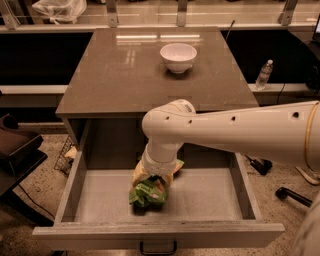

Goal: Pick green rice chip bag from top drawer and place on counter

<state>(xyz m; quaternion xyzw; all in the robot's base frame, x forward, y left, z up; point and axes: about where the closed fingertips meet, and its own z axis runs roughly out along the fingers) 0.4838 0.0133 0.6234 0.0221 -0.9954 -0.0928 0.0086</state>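
Observation:
The green rice chip bag (147,193) lies crumpled on the floor of the open top drawer (210,196), near its middle front. My gripper (154,180) hangs straight down from the white arm, right over the bag's top. Its pale yellow fingers (139,175) stand apart on either side of the bag's upper end, touching it. The bag rests on the drawer bottom. The counter (120,75) is the glossy grey-brown top behind the drawer. The drawer's dark handle (157,248) shows at the front edge.
A white bowl (178,56) stands on the counter at the back, right of middle. A water bottle (263,75) stands on the ledge to the right. A white plastic bag (59,8) lies at the back left. A dark chair (17,150) is at the left.

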